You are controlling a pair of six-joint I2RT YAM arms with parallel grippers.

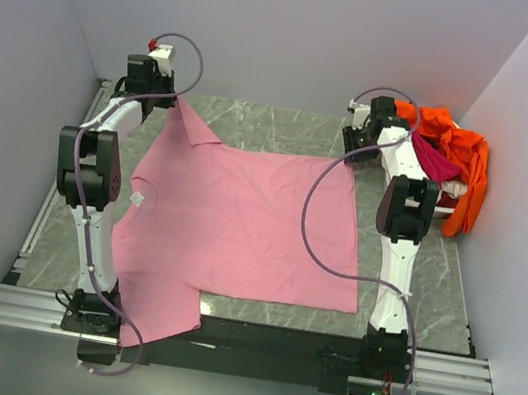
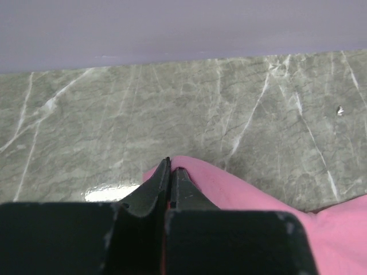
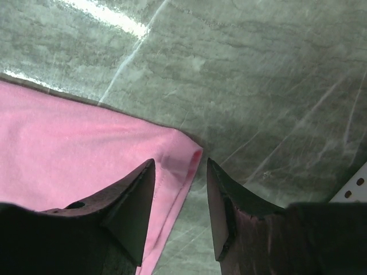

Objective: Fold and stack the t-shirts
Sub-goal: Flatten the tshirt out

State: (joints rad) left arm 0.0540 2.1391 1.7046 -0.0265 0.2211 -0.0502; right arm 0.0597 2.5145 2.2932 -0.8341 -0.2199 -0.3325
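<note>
The light pink t-shirt point(image 1: 239, 224) lies spread flat on the marble table, collar to the left, one sleeve hanging over the near edge. My left gripper point(image 1: 165, 95) is shut on its far sleeve, and the pink cloth point(image 2: 229, 186) shows pinched between the fingers at the table's back left. My right gripper point(image 3: 180, 166) is open, its fingers straddling the shirt's far right hem corner point(image 3: 186, 157); it sits at the back right point(image 1: 358, 152). An orange t-shirt point(image 1: 459, 154) and a magenta one point(image 1: 434, 163) are heaped at the far right.
A white basket point(image 1: 453, 189) under the heaped shirts stands against the right wall. Grey walls close in the back and both sides. Marble table point(image 1: 285, 130) shows bare along the back. Metal rails run along the near edge point(image 1: 240, 341).
</note>
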